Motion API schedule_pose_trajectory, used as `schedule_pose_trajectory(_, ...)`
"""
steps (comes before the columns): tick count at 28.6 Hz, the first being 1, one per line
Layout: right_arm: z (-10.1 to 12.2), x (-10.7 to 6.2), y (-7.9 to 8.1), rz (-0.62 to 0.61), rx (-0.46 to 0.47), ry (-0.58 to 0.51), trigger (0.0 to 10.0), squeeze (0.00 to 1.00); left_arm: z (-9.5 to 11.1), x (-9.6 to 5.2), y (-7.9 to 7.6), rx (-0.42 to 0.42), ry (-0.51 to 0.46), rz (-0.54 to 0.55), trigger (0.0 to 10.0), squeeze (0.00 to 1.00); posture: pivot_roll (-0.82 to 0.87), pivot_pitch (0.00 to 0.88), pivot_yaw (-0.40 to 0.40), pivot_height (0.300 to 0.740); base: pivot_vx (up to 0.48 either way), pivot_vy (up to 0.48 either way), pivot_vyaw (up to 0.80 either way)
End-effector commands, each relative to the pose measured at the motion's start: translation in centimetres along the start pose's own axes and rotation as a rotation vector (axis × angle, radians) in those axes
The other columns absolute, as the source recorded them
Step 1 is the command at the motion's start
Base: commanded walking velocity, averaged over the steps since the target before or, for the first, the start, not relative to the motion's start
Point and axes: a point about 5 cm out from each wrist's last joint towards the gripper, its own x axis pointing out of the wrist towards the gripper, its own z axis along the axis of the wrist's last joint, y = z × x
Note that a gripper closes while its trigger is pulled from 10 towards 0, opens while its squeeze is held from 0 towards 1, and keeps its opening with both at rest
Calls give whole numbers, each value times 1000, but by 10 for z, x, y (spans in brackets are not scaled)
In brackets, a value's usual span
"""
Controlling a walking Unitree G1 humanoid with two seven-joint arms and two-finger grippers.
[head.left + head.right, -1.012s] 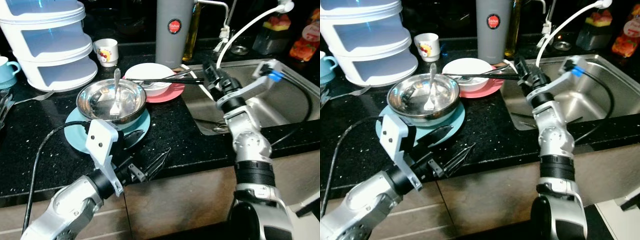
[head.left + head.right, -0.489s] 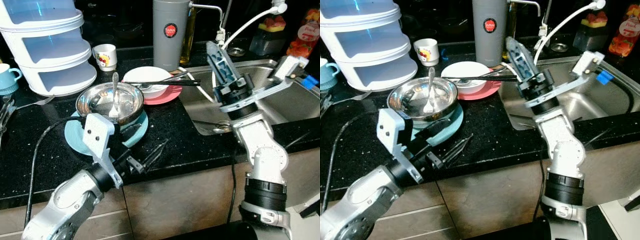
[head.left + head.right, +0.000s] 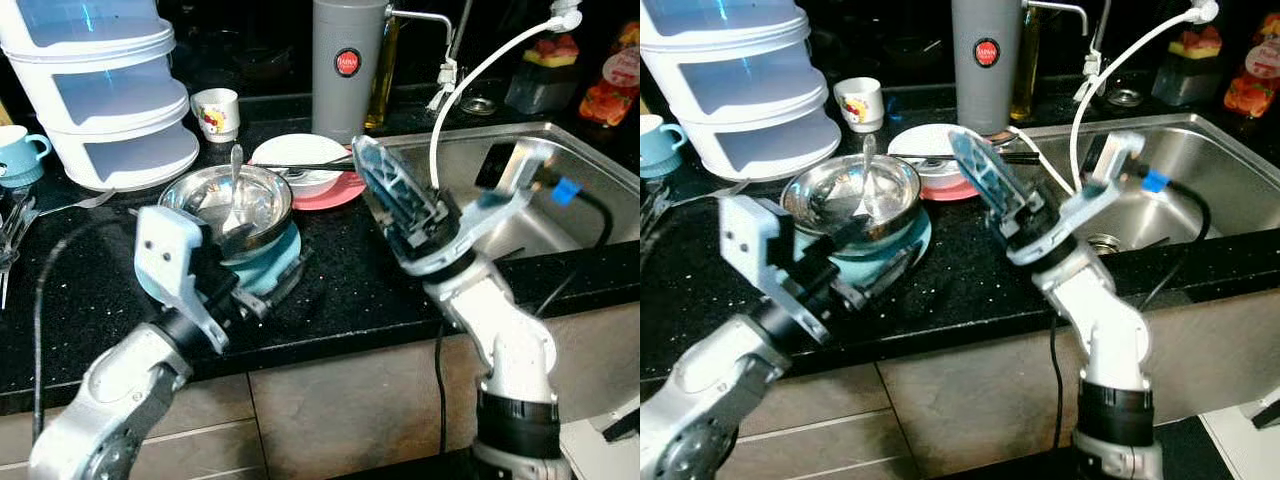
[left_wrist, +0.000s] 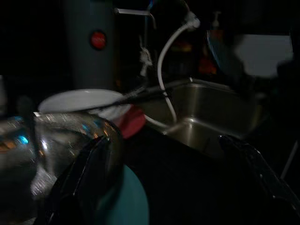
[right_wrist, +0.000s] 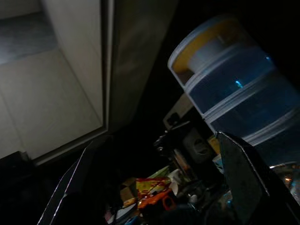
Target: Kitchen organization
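Observation:
A steel bowl [image 3: 222,200] with a fork [image 3: 233,190] in it sits on a teal plate [image 3: 268,268]. Behind it a white bowl [image 3: 298,152] rests on a pink plate [image 3: 330,193], with black chopsticks [image 3: 300,167] across it. My left gripper [image 3: 265,290] is open and low at the teal plate's near edge; one of its fingers [image 4: 82,173] lies beside the steel bowl. My right gripper [image 3: 372,162] is open and empty. It is raised above the counter between the pink plate and the sink, and it points up and to the left.
A stacked white and blue container tower [image 3: 100,90] stands at the back left, with a blue cup [image 3: 20,155] and a small white mug [image 3: 216,110] near it. A grey flask [image 3: 345,60] stands behind the white bowl, and the tap hose [image 3: 470,85] is at the back of the sink [image 3: 570,150]. Cutlery [image 3: 12,230] lies at the far left.
My right gripper has swung away from the chopsticks at the sink's edge, up and leftward over the counter. The left gripper has moved forward to the teal plate's edge.

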Motion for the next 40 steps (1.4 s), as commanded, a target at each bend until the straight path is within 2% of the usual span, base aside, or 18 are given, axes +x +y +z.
schedule_pose_trajectory(1,-2,1,1,0,12,9,10000,0,5,-1,-1,10,-17,-3,10000,0,125,0,21,740,0,0,0)
schedule_pose_trajectory(3,-2,0,-1,-16,9,8,10000,0,8,0,0,21,-27,4,10000,0,126,0,23,740,0,0,0)
schedule_pose_trajectory(6,-2,-11,-7,-74,1,6,10000,0,25,3,14,75,-82,73,10000,0,124,0,25,740,0,0,0)
schedule_pose_trajectory(8,-2,-13,-8,-80,1,9,10000,0,28,4,17,84,-94,90,10000,0,124,0,25,740,0,0,0)
schedule_pose_trajectory(9,-5,-17,-6,-76,-3,44,10000,0,35,6,33,116,-110,162,10000,0,121,0,25,740,0,0,0)
schedule_pose_trajectory(10,-5,-17,-6,-76,-3,44,10000,0,35,6,33,116,-110,162,10000,0,121,0,25,740,0,0,0)
schedule_pose_trajectory(12,-8,-19,-5,-80,-11,68,10000,0,37,7,46,147,-99,218,10000,0,116,0,30,740,0,0,0)
schedule_pose_trajectory(17,-8,-19,-3,-97,-30,78,10000,0,28,14,66,108,-69,259,10000,0,91,0,43,740,0,0,0)
schedule_pose_trajectory(19,-7,-18,-1,-98,-41,76,10000,0,25,19,77,103,-54,306,10000,0,84,0,47,740,0,0,0)
schedule_pose_trajectory(20,-7,-18,-1,-98,-41,76,10000,0,25,19,77,103,-54,306,10000,0,84,0,47,740,0,0,0)
schedule_pose_trajectory(24,-4,-15,3,-92,-62,78,10000,0,28,37,99,108,-29,372,10000,0,75,0,47,740,0,0,0)
schedule_pose_trajectory(26,-4,-15,3,-92,-62,78,10000,0,28,37,99,108,-29,372,10000,0,75,0,47,740,0,0,0)
schedule_pose_trajectory(30,-3,-8,11,-68,-80,87,10000,0,42,63,123,62,-15,421,10000,0,63,24,55,740,0,0,0)
schedule_pose_trajectory(34,-2,-5,17,-61,-92,92,10000,0,44,81,127,1,40,369,10000,0,58,45,63,740,0,0,0)
schedule_pose_trajectory(40,-1,-4,22,-64,-106,99,10000,0,43,100,136,-85,155,390,10000,0,57,67,72,740,0,0,0)
